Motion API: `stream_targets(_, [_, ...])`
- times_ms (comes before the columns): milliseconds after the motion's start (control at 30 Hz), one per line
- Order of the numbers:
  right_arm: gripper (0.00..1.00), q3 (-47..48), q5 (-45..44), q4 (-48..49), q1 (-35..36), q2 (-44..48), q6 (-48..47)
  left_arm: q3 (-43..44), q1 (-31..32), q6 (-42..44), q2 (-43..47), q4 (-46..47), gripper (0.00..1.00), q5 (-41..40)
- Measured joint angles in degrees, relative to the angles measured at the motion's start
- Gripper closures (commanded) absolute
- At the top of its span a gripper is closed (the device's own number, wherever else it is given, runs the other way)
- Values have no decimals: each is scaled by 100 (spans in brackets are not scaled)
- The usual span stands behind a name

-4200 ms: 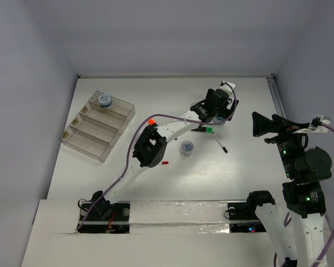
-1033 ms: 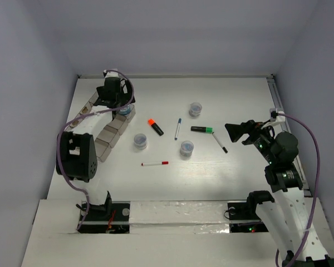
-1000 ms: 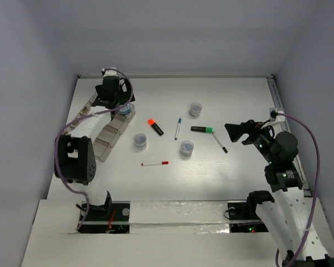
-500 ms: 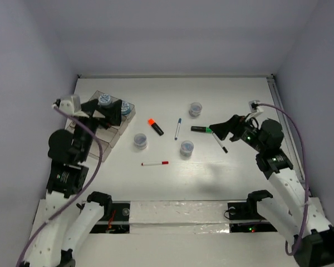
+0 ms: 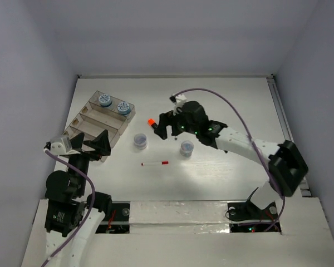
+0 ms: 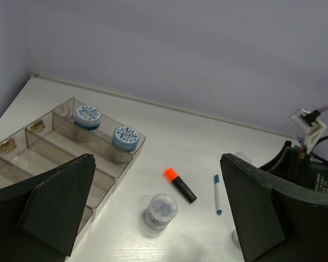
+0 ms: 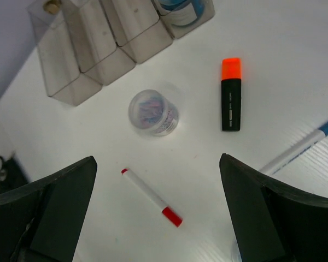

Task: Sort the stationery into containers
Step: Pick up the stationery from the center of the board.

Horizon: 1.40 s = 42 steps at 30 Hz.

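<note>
The clear organiser tray (image 5: 83,132) stands at the left with two blue-topped jars (image 5: 104,100) (image 5: 123,107) in its far compartment. On the table lie a clear jar (image 5: 140,141), a second jar (image 5: 186,147), a red-capped pen (image 5: 155,163), an orange highlighter (image 7: 231,94) and a blue-capped pen (image 6: 216,194). My right gripper (image 5: 162,125) hovers open above the highlighter and the red pen (image 7: 150,196), holding nothing. Near the tray's front corner, my left gripper (image 5: 89,146) is open and empty. The right arm hides the table behind it.
White walls close in the table at the back and both sides. The right arm (image 5: 239,144) stretches from the near right across the middle of the table. A purple cable (image 5: 211,97) loops above it.
The left arm has drawn back from the tray toward the near left, leaving a second jar there. The right arm has swung from the right side to the centre, over the highlighter.
</note>
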<state>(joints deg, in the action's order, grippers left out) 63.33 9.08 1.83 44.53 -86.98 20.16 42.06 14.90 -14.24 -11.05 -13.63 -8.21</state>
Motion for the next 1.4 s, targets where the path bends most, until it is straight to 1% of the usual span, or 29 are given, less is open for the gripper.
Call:
stream_targets(100, [0, 621, -505, -308, 350, -817, -275, -184, 2, -26, 293, -245, 1, -249])
stream_targets(233, [0, 1134, -857, -721, 562, -1482, -457, -210, 31, -28, 382, -247, 1, -407])
stream_targets(567, [0, 2618, -1172, -1488, 874, -2909, -732, -295, 177, -28, 562, -197, 1, -437])
stream_targets(833, [0, 3285, -1213, -1860, 1043, -3606, -789, -310, 269, -26, 584, -201, 1, -439])
stream_targets(967, [1, 3469, -1239, -1956, 1067, -3727, -802, -310, 295, -28, 612, -195, 1, -439])
stream_targets(1067, [6, 3606, -1325, -2013, 1080, -3783, -831, -310, 313, -26, 614, -197, 1, -437])
stream_targets(1167, [15, 3851, -1440, -2070, 1115, -3932, -857, -310, 313, -26, 614, -192, 1, -437])
stream_targets(1200, [20, 3912, -1473, -2074, 1134, -3995, -866, -310, 313, -26, 614, -192, 1, -437])
stream_targets(1267, [24, 3987, -1513, -2096, 1163, -4092, -887, -310, 313, -26, 614, -190, 1, -437])
stream_targets(1300, [28, 4006, -1528, -2111, 1176, -4133, -887, -310, 313, -26, 614, -190, 1, -437])
stream_targets(1367, [31, 4061, -1539, -2197, 1182, -4201, -905, -310, 313, -26, 614, -188, 1, -437])
stream_targets(1400, [41, 4092, -1554, -2238, 1182, -4225, -905, -310, 313, -26, 614, -186, 1, -437])
